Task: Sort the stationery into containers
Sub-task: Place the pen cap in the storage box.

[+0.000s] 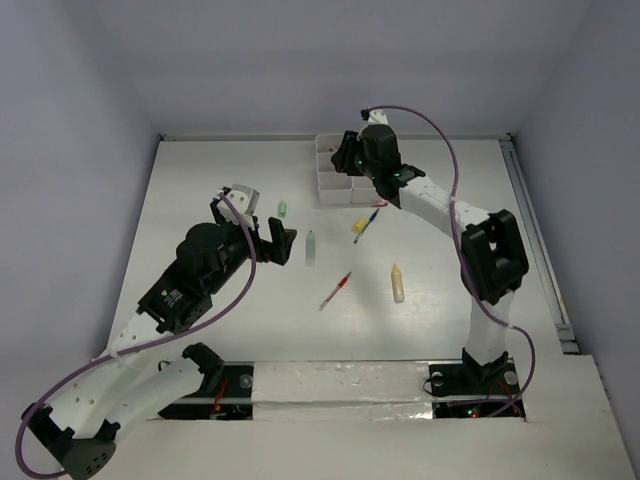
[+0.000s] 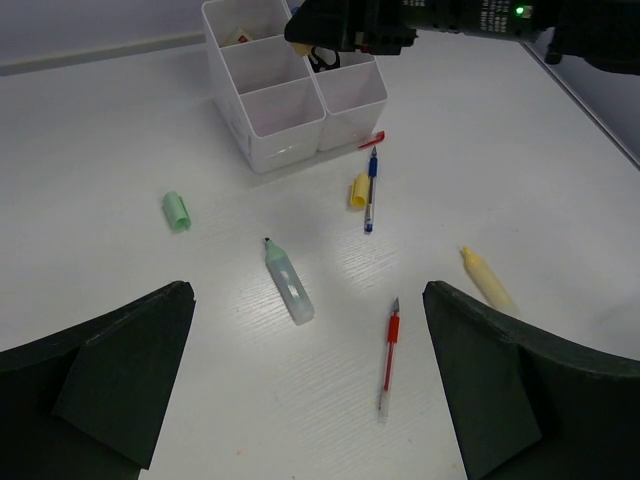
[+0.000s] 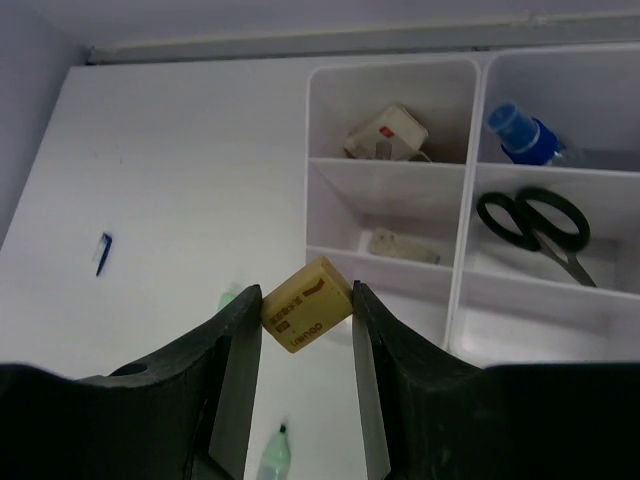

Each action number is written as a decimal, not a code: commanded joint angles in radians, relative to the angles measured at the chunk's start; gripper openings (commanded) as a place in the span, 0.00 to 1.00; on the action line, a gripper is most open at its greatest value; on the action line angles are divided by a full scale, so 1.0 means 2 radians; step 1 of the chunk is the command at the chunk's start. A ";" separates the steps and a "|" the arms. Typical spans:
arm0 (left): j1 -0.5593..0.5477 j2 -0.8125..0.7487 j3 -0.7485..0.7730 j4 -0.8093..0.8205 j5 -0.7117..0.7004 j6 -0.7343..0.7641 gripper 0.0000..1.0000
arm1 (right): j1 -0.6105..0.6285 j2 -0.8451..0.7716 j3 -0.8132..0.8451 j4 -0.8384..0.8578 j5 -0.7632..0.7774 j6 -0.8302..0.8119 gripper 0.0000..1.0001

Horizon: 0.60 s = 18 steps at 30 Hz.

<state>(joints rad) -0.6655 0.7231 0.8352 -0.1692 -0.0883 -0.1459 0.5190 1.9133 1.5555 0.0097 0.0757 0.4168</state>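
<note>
Right gripper (image 3: pixel 305 298) is clamped on a beige eraser (image 3: pixel 307 306), one finger against each side. It holds the eraser at the centre of the right wrist view, just left of the white organizer tray (image 3: pixel 463 230). Left gripper (image 1: pixel 262 220) stands at left centre of the top view, jaws spread wide with nothing between them, above the table (image 1: pixel 200 180). In that view the right gripper hangs over the tray at upper centre.

In the left wrist view a red pen (image 2: pixel 390 350) lies at lower centre. A blue pen (image 2: pixel 371 190) lies just below the tray. A pale-green marker (image 2: pixel 288 285) lies mid-frame and a cream tube (image 2: pixel 487 280) at the right, well apart.

In the right wrist view black scissors (image 3: pixel 535 225) fill the middle right compartment, and a blue-capped item (image 3: pixel 518 128) sits in the upper right one. A cream eraser (image 3: pixel 387 134) sits in the upper left compartment and a small white eraser (image 3: pixel 400 245) in the middle left.

Back in the left wrist view, a short yellow tube (image 2: pixel 359 190) lies just beside the blue pen. A small green tube (image 2: pixel 177 210) lies alone at the left. A tiny red piece (image 2: pixel 372 140) lies by the tray's lower right corner.
</note>
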 commanded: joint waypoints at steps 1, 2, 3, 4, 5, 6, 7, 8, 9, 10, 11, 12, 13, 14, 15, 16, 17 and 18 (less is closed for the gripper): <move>0.001 -0.010 0.003 0.016 -0.006 0.002 0.99 | 0.004 0.032 0.044 0.057 0.026 0.012 0.21; 0.001 -0.011 0.003 0.016 -0.006 0.002 0.99 | 0.004 0.043 0.054 0.060 0.031 0.015 0.21; 0.001 -0.011 0.004 0.016 -0.004 0.002 0.99 | 0.004 0.048 0.059 0.064 0.034 0.016 0.21; 0.001 -0.011 0.003 0.017 -0.003 0.002 0.99 | 0.004 0.053 0.064 0.065 0.037 0.019 0.21; 0.001 -0.014 0.003 0.018 -0.003 0.002 0.99 | 0.009 0.062 0.070 0.066 0.038 0.020 0.21; 0.001 -0.014 0.003 0.018 -0.003 0.002 0.99 | 0.009 0.066 0.075 0.067 0.043 0.021 0.21; 0.001 -0.015 0.003 0.019 -0.002 0.002 0.99 | 0.009 0.069 0.077 0.070 0.046 0.021 0.21; 0.001 -0.015 0.003 0.019 -0.002 0.002 0.99 | 0.009 0.073 0.081 0.069 0.048 0.022 0.22; 0.001 -0.013 0.003 0.019 0.000 0.002 0.99 | 0.009 0.081 0.087 0.068 0.053 0.022 0.23; 0.001 -0.013 0.003 0.019 0.000 0.002 0.99 | 0.009 0.089 0.093 0.067 0.053 0.022 0.24; 0.001 -0.013 0.003 0.019 0.000 0.002 0.99 | 0.009 0.090 0.093 0.066 0.054 0.023 0.25; 0.001 -0.012 0.003 0.018 0.000 0.002 0.99 | 0.009 0.098 0.095 0.066 0.056 0.024 0.25; 0.001 -0.012 0.003 0.018 0.002 0.002 0.99 | 0.009 0.102 0.098 0.066 0.057 0.027 0.26; 0.001 -0.011 0.003 0.019 0.002 0.002 0.99 | 0.009 0.105 0.100 0.066 0.059 0.028 0.27; 0.001 -0.011 0.003 0.019 0.002 0.002 0.99 | 0.009 0.107 0.100 0.067 0.063 0.029 0.27; 0.001 -0.011 0.003 0.019 0.003 0.002 0.99 | 0.009 0.113 0.105 0.065 0.066 0.030 0.29; 0.001 -0.010 0.003 0.019 0.003 0.002 0.99 | 0.009 0.115 0.107 0.064 0.068 0.030 0.29; 0.001 -0.010 0.003 0.019 0.004 0.002 0.99 | 0.009 0.117 0.110 0.064 0.070 0.030 0.30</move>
<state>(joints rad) -0.6655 0.7094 0.8352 -0.1692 -0.0868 -0.1463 0.5255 2.1258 1.7191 0.0811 0.1753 0.4625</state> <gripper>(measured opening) 0.989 0.436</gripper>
